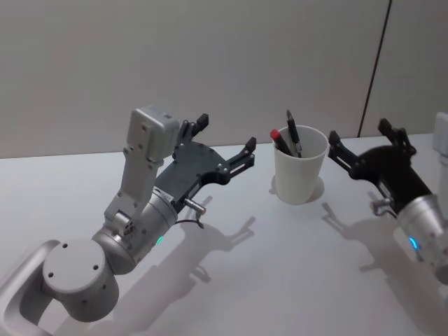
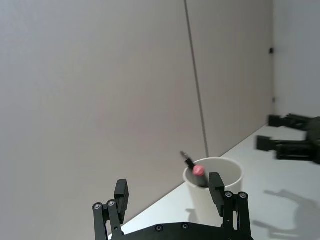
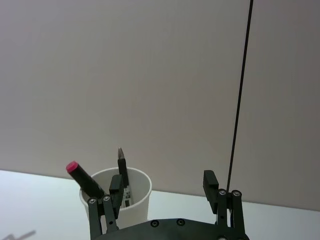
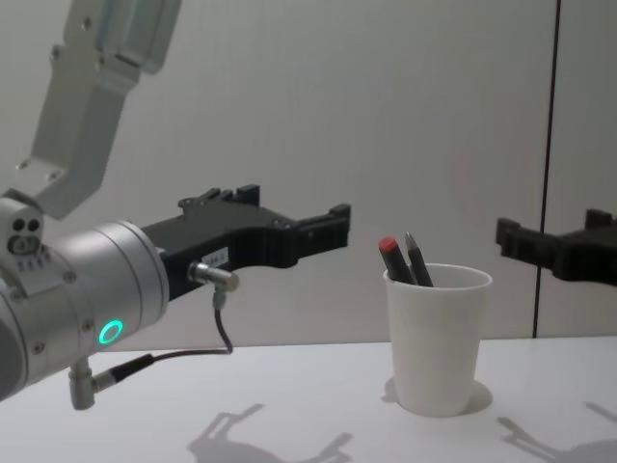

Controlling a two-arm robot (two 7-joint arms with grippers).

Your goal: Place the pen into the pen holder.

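The pen holder [image 1: 301, 178] is a plain white paper cup standing upright on the white table. Two pens lean inside it: a pen with a red cap [image 1: 278, 138] and a dark pen [image 1: 292, 129]. My left gripper [image 1: 226, 133] hovers open and empty just left of the cup, fingers pointing at it. My right gripper [image 1: 359, 133] hovers open and empty just right of the cup. The left wrist view looks past the left gripper [image 2: 169, 185] to the cup [image 2: 197, 200] and the right gripper [image 2: 267, 131] beyond. From the chest, the cup [image 4: 437, 347] stands between both grippers.
The white table [image 1: 280, 266] spreads bare around the cup, with gripper shadows on it. A plain grey wall with a dark vertical seam [image 1: 374, 66] rises right behind the table's far edge.
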